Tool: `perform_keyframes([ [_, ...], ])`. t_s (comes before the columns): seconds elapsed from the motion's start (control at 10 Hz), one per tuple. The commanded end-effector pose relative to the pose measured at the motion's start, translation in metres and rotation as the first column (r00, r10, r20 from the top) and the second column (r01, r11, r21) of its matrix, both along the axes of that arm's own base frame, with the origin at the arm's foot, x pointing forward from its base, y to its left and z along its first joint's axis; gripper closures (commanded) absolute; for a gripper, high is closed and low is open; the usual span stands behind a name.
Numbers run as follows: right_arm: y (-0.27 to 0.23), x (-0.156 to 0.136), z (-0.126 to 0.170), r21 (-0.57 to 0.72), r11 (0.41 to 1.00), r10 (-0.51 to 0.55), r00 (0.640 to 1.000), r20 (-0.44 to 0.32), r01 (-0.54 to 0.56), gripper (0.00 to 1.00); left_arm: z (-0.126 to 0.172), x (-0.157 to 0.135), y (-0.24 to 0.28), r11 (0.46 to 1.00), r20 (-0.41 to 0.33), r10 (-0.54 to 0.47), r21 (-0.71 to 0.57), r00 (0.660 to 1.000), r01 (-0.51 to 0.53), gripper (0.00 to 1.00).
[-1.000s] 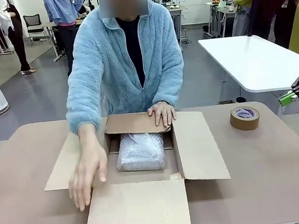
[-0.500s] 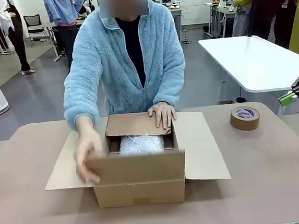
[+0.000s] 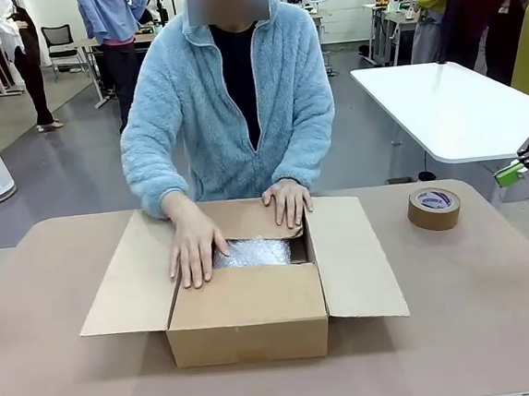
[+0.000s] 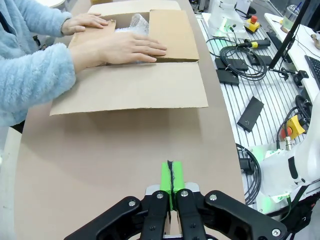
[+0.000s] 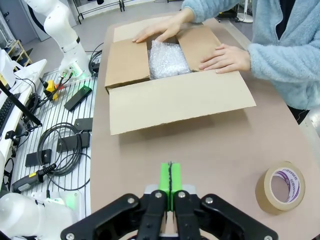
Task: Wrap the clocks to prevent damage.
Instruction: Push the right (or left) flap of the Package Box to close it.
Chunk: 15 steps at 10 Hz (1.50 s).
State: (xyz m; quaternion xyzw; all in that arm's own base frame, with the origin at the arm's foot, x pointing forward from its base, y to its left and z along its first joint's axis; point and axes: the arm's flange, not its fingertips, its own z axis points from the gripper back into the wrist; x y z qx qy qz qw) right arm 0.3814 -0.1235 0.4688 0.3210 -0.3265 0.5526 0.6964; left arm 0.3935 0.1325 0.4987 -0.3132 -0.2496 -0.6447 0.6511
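Note:
The clocks (image 3: 253,252) are one bundle in whitish bubble wrap, lying inside the brown cardboard carton (image 3: 248,324) at the table's middle. The bundle (image 5: 167,59) also peeks between the flaps in the right wrist view, and a corner of the wrap (image 4: 138,21) shows in the left wrist view. A person in a light blue fleece presses one hand (image 3: 194,244) on the near flap and rests the other hand (image 3: 287,200) on the far flap. My left gripper (image 4: 170,177) is shut with nothing in it, well short of the carton. My right gripper (image 5: 170,179) is shut and empty, seen at the far right edge (image 3: 512,173) of the front view.
A roll of brown tape (image 3: 433,208) lies on the table right of the carton, near my right gripper. The carton's side flaps (image 3: 353,255) stick outward above the table. Cables and boxes (image 4: 240,55) sit on the slatted base beside the table.
The person has folded the carton's near flap up and over the bundle and now holds it down with a hand. Both grippers have stayed still.

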Motion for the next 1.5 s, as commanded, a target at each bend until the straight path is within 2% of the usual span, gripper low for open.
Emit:
perform_keyframes([
  [0.0, -0.0017, 0.0014, 0.0005, 0.0, 1.0, 0.006, 1.0, -0.003, -0.006, 0.99, 0.0027, -0.0002, -0.0012, 1.0, 0.008, 0.016, -0.003, 1.0, -0.016, 1.0],
  [1.4, -0.0017, 0.0014, 0.0005, 0.0, 1.0, 0.006, 1.0, -0.003, -0.006, 0.99, 0.0027, -0.0002, -0.0012, 1.0, 0.008, 0.016, -0.003, 1.0, -0.016, 1.0],
])
